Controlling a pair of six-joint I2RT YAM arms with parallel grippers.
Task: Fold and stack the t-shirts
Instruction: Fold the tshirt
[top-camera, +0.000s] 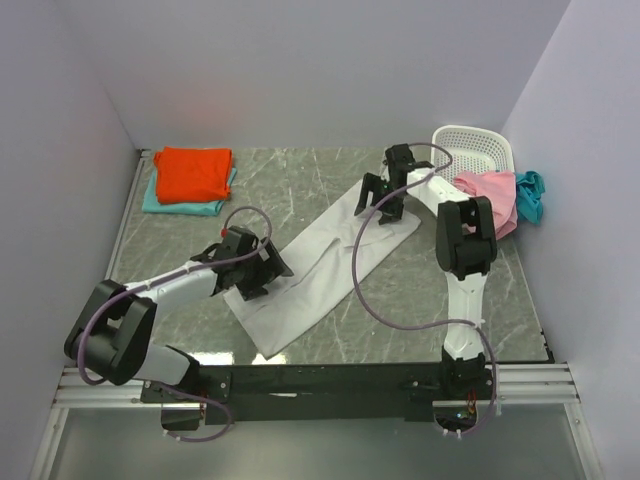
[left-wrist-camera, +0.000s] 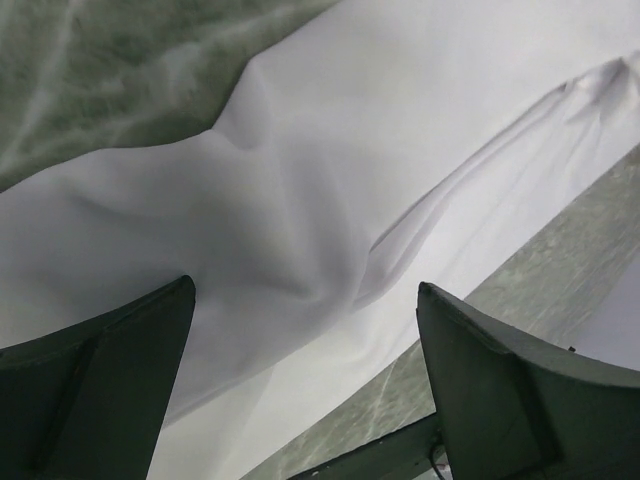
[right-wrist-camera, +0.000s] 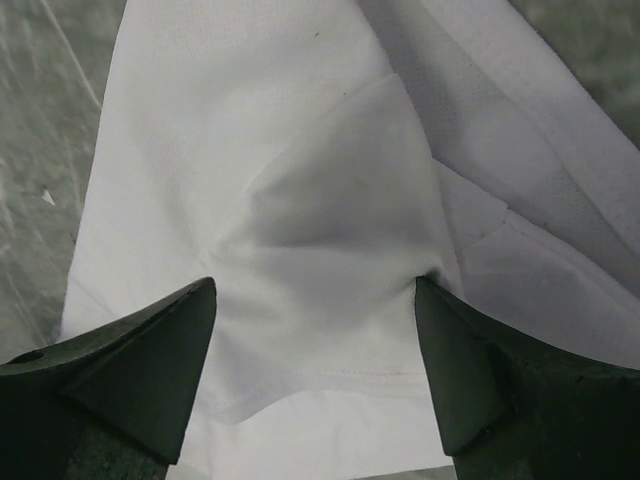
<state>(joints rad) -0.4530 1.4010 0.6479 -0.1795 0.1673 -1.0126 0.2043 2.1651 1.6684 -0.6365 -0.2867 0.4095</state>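
A large white t-shirt (top-camera: 320, 270) lies as a long diagonal strip on the marble table, folded lengthwise. My left gripper (top-camera: 250, 275) is open over its near-left part; the cloth (left-wrist-camera: 300, 200) fills the left wrist view between the fingers. My right gripper (top-camera: 385, 205) is open over the far-right end; its fingertips (right-wrist-camera: 430, 300) press into the cloth (right-wrist-camera: 320, 220) near a hem. A folded orange-red shirt (top-camera: 193, 172) lies on a pale aqua one (top-camera: 160, 200) at the far left. A pink shirt (top-camera: 490, 195) and a teal-blue one (top-camera: 530, 195) hang from the basket.
A white perforated laundry basket (top-camera: 475, 150) stands at the far right corner. Grey walls close in the table on three sides. A purple cable (top-camera: 370, 290) loops over the table beside the right arm.
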